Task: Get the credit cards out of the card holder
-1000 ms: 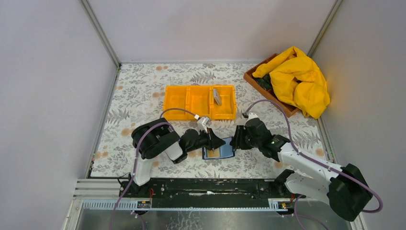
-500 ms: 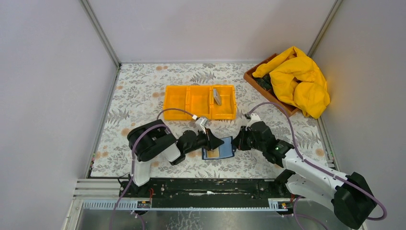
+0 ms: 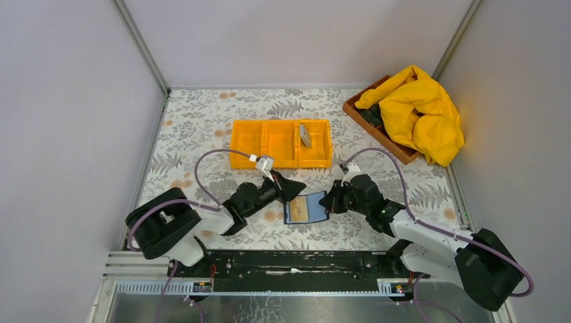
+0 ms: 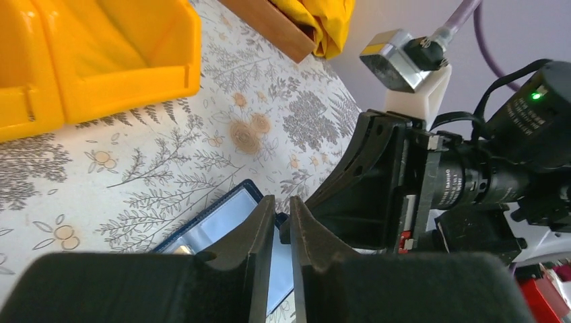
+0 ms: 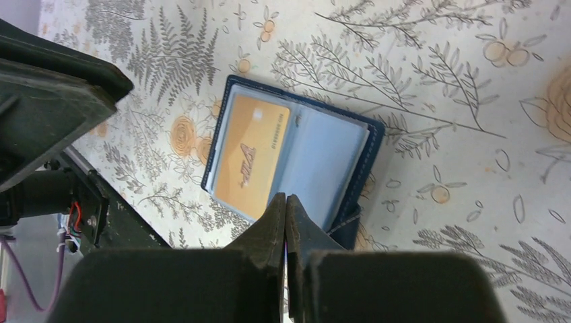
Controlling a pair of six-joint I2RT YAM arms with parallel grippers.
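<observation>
Right gripper (image 5: 286, 202) now pressed shut at holder (image 3: 306, 207) right edge, spread a second ago; pinching it or not, I cannot tell. Left gripper (image 4: 283, 225), slightly parted, empty, drawn back. Orange card (image 5: 249, 156) still inside holder; extraction pending.

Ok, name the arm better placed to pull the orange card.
Probably left: left gripper slightly open beside the orange card in the card holder; right gripper shut at the other half's edge.
</observation>
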